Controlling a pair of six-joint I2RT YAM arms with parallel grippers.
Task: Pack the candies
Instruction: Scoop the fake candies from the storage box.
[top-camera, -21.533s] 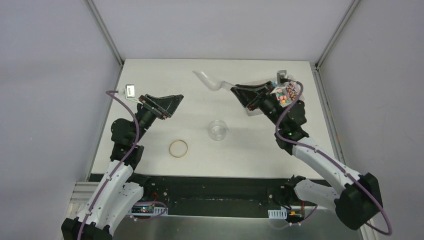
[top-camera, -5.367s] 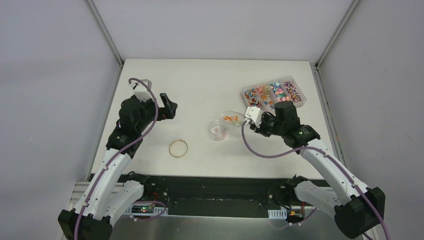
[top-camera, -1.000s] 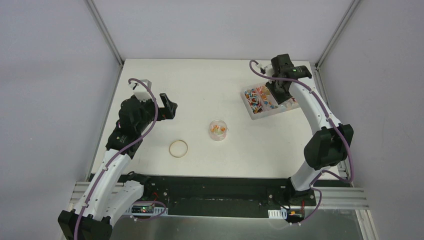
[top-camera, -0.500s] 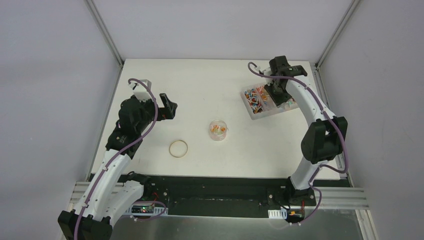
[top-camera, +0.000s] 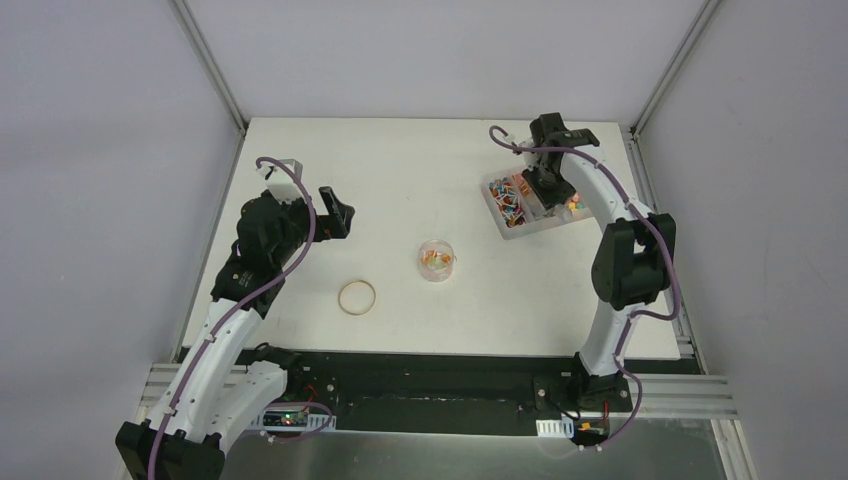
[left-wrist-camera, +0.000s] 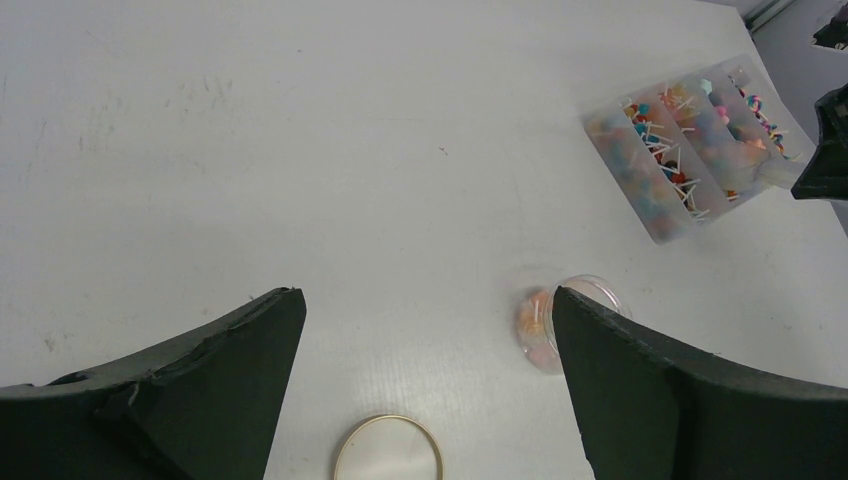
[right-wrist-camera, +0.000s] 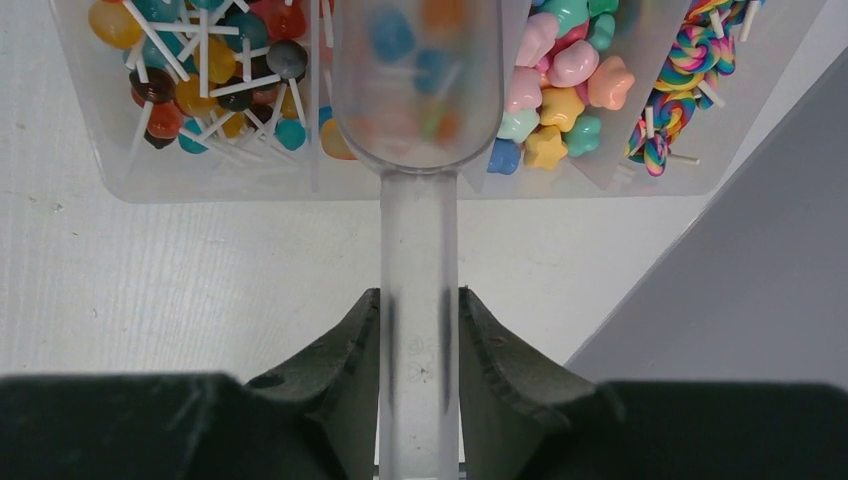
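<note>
My right gripper (right-wrist-camera: 419, 315) pinches the scoop (right-wrist-camera: 418, 100) handle; its bowl runs straight ahead, over the candies (right-wrist-camera: 572, 68). My left gripper (left-wrist-camera: 425, 297) gapes wide, well apart.

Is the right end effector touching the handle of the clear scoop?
Touching. In the right wrist view, the right end effector has one finger pressed against each side of the handle of the clear scoop, no gap.
</note>
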